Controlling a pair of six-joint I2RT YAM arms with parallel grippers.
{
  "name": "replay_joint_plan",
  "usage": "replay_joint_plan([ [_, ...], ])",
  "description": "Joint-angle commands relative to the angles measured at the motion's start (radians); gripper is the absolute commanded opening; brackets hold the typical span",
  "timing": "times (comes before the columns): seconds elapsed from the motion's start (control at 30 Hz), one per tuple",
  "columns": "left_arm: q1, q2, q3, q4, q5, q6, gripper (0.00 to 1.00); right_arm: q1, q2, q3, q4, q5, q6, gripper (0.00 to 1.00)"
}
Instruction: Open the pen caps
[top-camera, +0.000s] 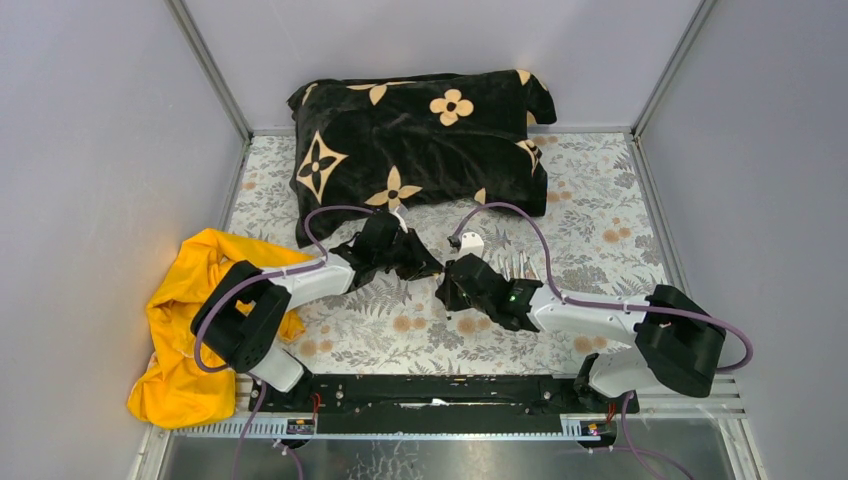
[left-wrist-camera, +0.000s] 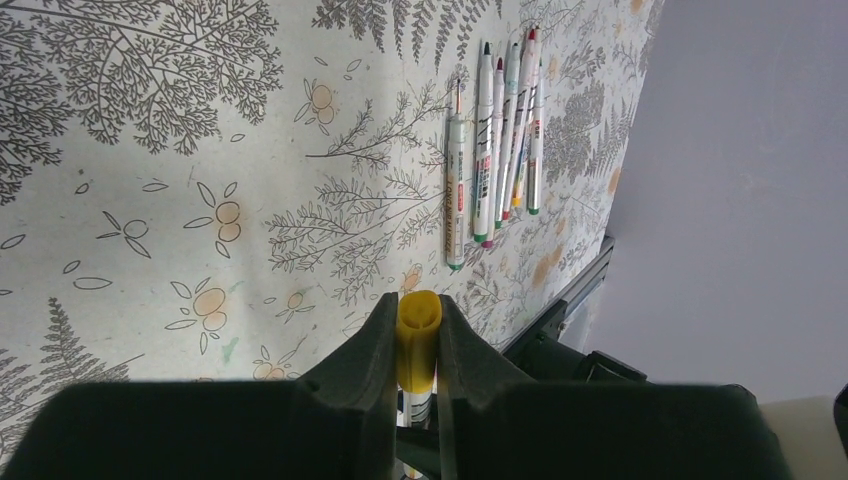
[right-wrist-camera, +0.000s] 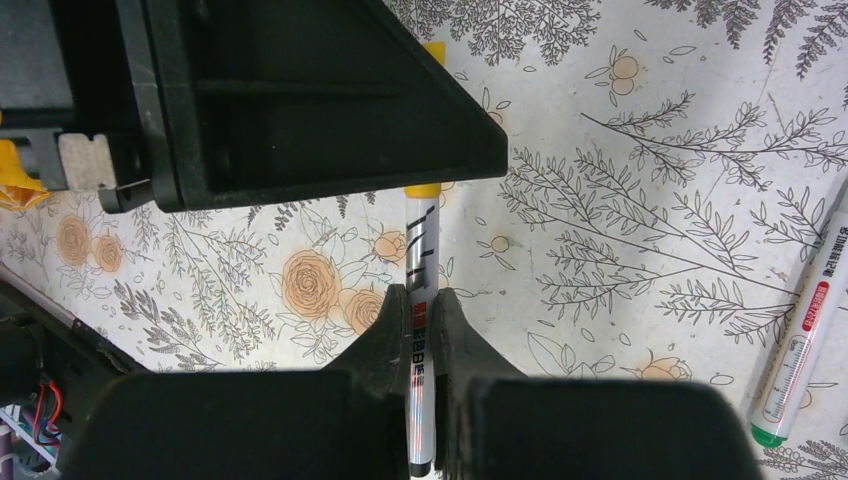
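Note:
One pen is held between both grippers above the flowered tablecloth. My left gripper (left-wrist-camera: 418, 305) is shut on its yellow pen cap (left-wrist-camera: 418, 345), and the whitish barrel (left-wrist-camera: 417, 410) runs on behind it. My right gripper (right-wrist-camera: 422, 295) is shut on that barrel (right-wrist-camera: 421, 250). The cap's yellow edge (right-wrist-camera: 422, 190) shows just below the left gripper's black body (right-wrist-camera: 300, 100). In the top view the left gripper (top-camera: 428, 265) and the right gripper (top-camera: 452, 282) meet tip to tip at the table's middle. Several more pens (left-wrist-camera: 495, 140) lie side by side on the cloth, their coloured tips bare.
A black pillow with tan flowers (top-camera: 420, 140) lies at the back. A yellow cloth (top-camera: 190, 300) is bunched at the left by the left arm's base. One pen with a green end (right-wrist-camera: 805, 330) lies right of my right gripper. Grey walls close in three sides.

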Motion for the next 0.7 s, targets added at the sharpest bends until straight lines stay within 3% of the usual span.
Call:
replay_joint_plan([
  [0.0, 0.075, 0.021, 0.041, 0.043, -0.138, 0.045, 0.00, 0.009, -0.051, -0.045, -0.115, -0.079, 0.009, 0.00],
  [0.67, 0.136, -0.027, 0.018, 0.040, -0.218, -0.007, 0.00, 0.009, -0.051, -0.096, -0.082, -0.099, 0.044, 0.00],
])
